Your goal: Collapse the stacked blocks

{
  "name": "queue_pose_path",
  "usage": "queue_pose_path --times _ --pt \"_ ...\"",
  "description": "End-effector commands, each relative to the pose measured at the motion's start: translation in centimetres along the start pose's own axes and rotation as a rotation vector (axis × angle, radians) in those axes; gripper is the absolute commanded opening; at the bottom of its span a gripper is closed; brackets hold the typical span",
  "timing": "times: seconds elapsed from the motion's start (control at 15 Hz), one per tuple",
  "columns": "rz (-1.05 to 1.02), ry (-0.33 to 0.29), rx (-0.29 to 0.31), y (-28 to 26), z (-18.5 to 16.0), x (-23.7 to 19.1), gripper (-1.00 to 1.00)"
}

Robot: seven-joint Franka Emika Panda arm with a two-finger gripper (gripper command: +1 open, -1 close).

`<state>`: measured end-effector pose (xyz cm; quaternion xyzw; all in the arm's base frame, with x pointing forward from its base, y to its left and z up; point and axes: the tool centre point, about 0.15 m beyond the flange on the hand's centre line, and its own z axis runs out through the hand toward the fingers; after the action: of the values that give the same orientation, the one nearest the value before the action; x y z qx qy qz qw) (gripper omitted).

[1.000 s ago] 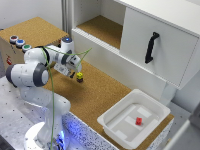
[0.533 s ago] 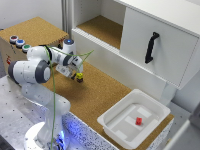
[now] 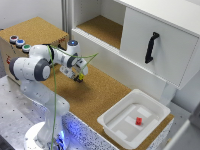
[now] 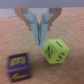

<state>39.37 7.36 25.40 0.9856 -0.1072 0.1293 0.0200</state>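
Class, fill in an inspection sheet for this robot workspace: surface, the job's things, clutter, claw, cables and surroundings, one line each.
Surface: cork counter, mostly bare.
Job's things: yellow cube tipping off the top of the dark cube in the wrist view.
Clutter: small red block inside white tray.
Claw: claw shut, empty, just above the cubes.
Cables: green cable looped past the arm.
Surroundings: white cabinet with black handle; coloured buttons on a cork box.
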Motion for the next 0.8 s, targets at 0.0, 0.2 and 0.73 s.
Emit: queue_pose_path --times 0.0,0.2,0.73 --pt "0.125 0.062 -0.073 8.3 -3.7 0.2 -1.00" --pt "0.100 0.048 -0.072 7.8 -3.8 -0.1 -1.00" --pt "0.024 -0.022 -0.023 5.0 -3.8 -0.3 1.00"
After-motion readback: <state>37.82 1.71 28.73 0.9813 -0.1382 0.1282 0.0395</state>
